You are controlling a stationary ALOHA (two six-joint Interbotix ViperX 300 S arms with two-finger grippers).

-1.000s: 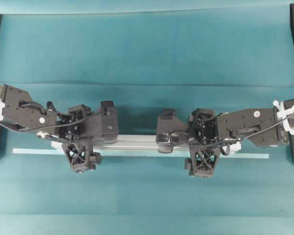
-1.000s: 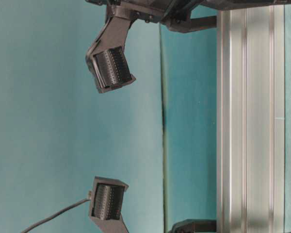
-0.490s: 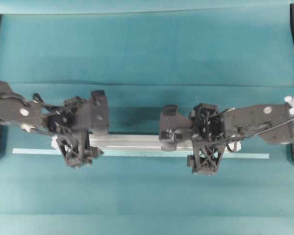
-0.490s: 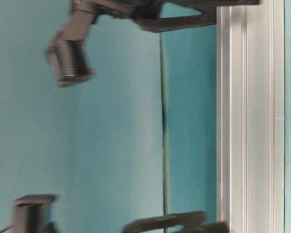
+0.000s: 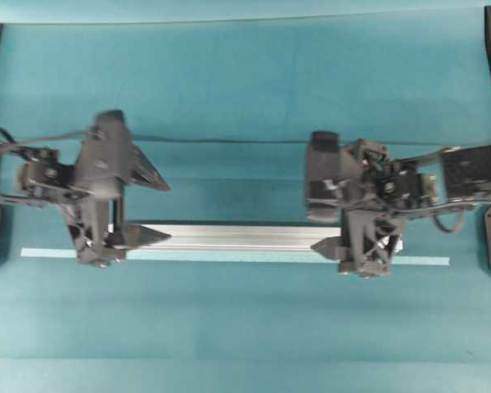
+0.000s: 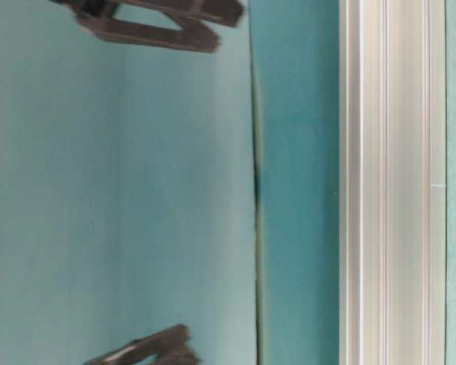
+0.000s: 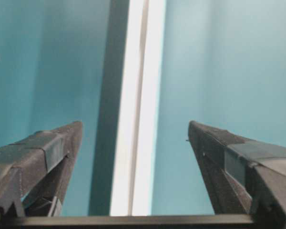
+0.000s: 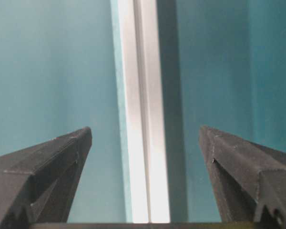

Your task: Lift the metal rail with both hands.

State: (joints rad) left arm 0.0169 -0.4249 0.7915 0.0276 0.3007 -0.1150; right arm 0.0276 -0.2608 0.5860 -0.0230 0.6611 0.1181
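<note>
On the teal cloth (image 5: 245, 90), the rail (image 5: 237, 237) lay flat, running left to right across the middle of the overhead view, with a pale strip (image 5: 229, 257) just beside its near edge and reaching farther out at both ends. At the rail's left end was the left gripper (image 5: 151, 211), its jaws spread wide: one finger pointed over the cloth behind the rail, the other lay over the rail's end. At the other end the right gripper (image 5: 317, 221) was likewise spread wide, one finger behind the rail and one over its right end. Neither held anything.

From the left wrist view, the rail (image 7: 136, 119) ran away between the two fingers (image 7: 43, 152), clear of both, with open cloth on each side. The right wrist view showed the same: the rail (image 8: 143, 109) centred between parted fingers (image 8: 243, 171), touching neither. The fingertips were well above the rail, not down around it.

At table level the rail (image 6: 391, 182) lay on the cloth, its lengthwise grooves plain, with blurred black finger parts (image 6: 156, 23) well off from it.
</note>
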